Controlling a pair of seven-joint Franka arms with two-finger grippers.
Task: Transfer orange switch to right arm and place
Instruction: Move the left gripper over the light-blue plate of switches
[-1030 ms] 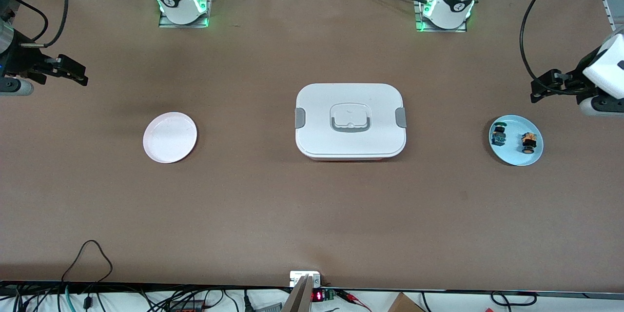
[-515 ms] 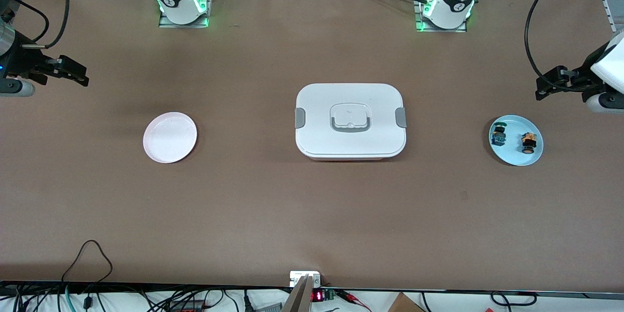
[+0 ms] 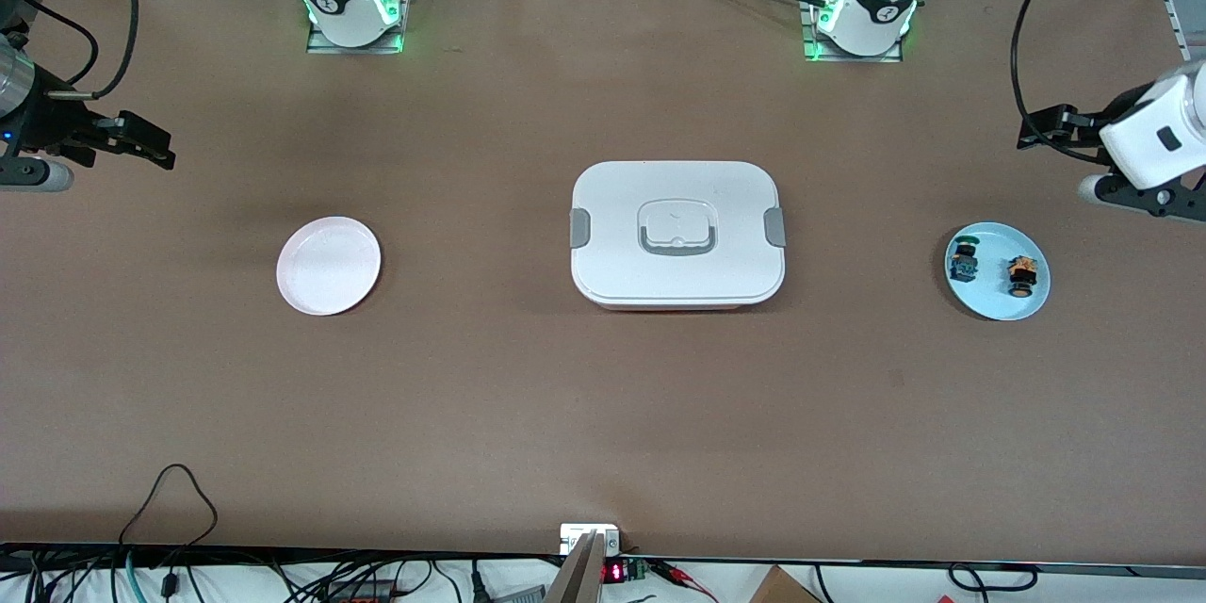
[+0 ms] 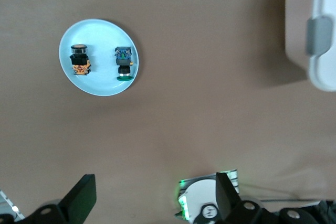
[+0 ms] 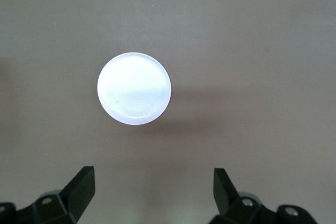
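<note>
The orange switch (image 3: 1020,274) lies on a light blue plate (image 3: 995,294) at the left arm's end of the table, beside a switch with a green-blue cap (image 3: 964,262). The left wrist view shows the orange switch (image 4: 80,61), the green-capped switch (image 4: 124,64) and the plate (image 4: 100,80). My left gripper (image 3: 1030,130) is open and empty in the air, over bare table between the plate and the bases' edge; its own view (image 4: 154,182) shows the jaws wide apart. My right gripper (image 3: 155,149) is open and empty in the air at the right arm's end; it also shows in its wrist view (image 5: 153,174).
A white lunch box (image 3: 676,234) with grey clips sits closed at the table's middle, and its corner shows in the left wrist view (image 4: 315,30). A pale pink plate (image 3: 328,266) lies toward the right arm's end and shows in the right wrist view (image 5: 134,88). Cables run along the front edge.
My left gripper has moved toward the bases' edge of the table and its wrist has turned. My right gripper has not moved. The switches and plates have not moved.
</note>
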